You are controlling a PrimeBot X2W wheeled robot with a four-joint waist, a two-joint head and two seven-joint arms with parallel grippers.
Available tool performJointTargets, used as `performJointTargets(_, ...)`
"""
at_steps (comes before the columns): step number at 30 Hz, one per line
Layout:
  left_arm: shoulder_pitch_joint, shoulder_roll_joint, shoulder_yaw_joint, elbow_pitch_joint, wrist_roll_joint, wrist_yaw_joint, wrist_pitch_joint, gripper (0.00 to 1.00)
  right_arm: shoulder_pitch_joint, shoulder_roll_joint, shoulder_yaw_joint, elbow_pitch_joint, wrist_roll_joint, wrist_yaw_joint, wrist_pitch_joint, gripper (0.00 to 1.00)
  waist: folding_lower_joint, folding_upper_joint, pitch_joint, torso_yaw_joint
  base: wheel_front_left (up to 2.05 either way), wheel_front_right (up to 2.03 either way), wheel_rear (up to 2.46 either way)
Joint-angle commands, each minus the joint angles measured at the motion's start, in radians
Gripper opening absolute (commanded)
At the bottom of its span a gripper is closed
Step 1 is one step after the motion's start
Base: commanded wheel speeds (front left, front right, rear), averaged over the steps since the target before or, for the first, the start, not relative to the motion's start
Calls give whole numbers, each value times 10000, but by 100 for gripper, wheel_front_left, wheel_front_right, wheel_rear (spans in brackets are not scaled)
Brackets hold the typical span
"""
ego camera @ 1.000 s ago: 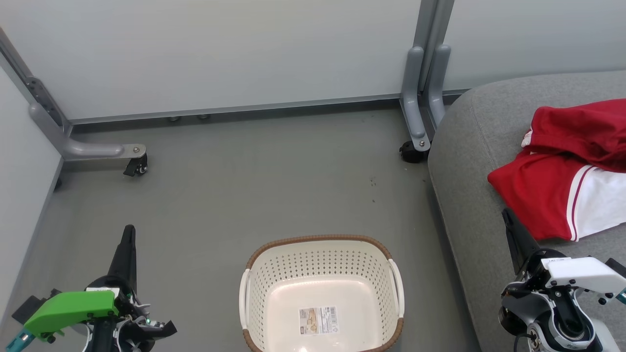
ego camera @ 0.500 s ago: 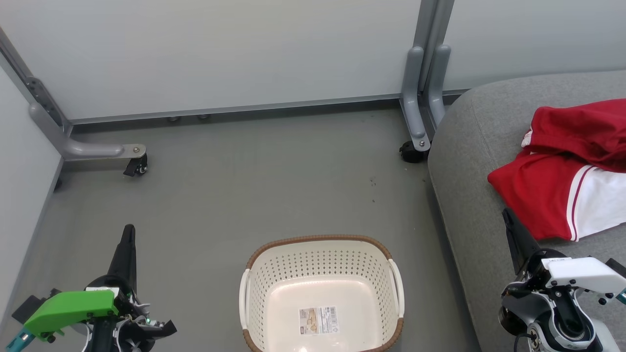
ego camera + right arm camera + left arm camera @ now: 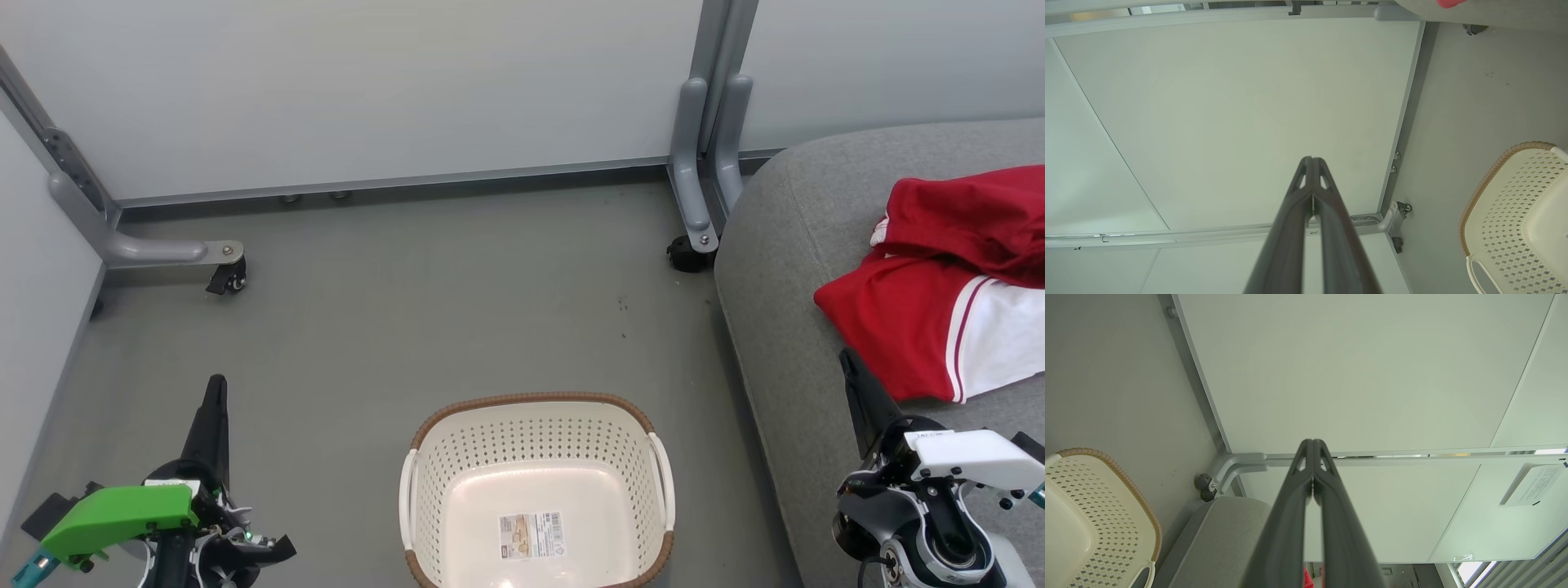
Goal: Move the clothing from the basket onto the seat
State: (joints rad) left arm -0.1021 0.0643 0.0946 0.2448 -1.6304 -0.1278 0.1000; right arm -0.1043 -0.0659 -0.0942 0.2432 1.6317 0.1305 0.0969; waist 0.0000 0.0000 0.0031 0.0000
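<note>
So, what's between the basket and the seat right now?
Just a bare strip of grey floor between the basket and the seat; nothing lies on it, as the head view shows.

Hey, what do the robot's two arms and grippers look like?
The left gripper has long, tapering dark fingers and a bright green cover with a teal end. The right gripper has the same fingers, a white cover and a round silver-grey joint.

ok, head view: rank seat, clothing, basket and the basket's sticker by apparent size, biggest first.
1. seat, largest even though the frame edge cuts it off.
2-3. basket and clothing: they look about alike and both are cut off by the frame, so I'm not ranking them.
4. sticker, clearly smallest.
</note>
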Motion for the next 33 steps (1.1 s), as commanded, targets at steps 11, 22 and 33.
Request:
performJointTargets(11,-126,-10,60,11,57,-64,33,0,-67,33,-57,25,-73,4,74,0,0,0,0,0,0,0,0)
performJointTargets(22,-130,-21,87,15,81,-64,52,0,-70,51,-77,26,-85,4,79,0,0,0,0,0,0,0,0)
performJointTargets(33,-132,-36,107,14,104,-63,74,0,-73,60,-97,27,-113,4,104,0,0,0,0,0,0,0,0)
